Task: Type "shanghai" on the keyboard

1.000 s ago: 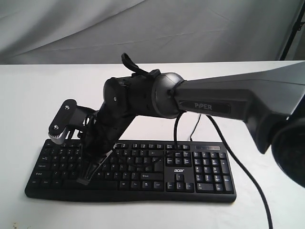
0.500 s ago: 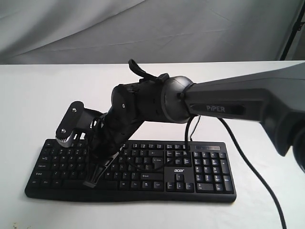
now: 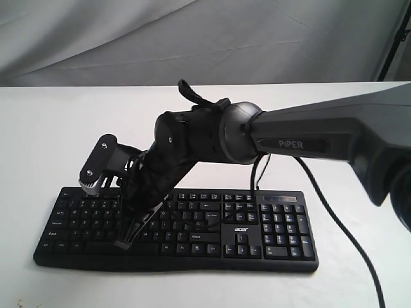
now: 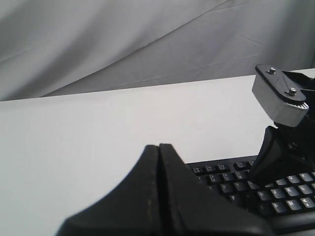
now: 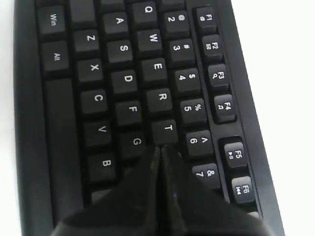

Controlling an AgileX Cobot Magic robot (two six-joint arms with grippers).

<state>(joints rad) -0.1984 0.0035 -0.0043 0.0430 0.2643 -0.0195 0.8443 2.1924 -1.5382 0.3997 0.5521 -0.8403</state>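
The black keyboard (image 3: 241,229) with white legends and an "acer" logo lies on the white table. My right gripper (image 3: 124,243) reaches across to its left half and is shut, with nothing held. In the right wrist view the shut right gripper (image 5: 160,147) points down at the keyboard (image 5: 128,78), its tip beside G and just below T. The keys under the fingers (image 5: 142,191) are hidden, and I cannot tell whether the tip touches a key. My left gripper (image 4: 159,146) is shut and empty, raised beside the keyboard (image 4: 226,184). It does not show in the exterior view.
The keyboard's thin black cable (image 3: 334,224) runs off the back and passes behind the right arm. The right arm's wrist camera block (image 4: 283,96) hangs over the keys. A grey cloth (image 3: 192,38) hangs behind.
The right arm's wrist has shifted right and risen a little, and its shut tip has slid slightly right along the keys.
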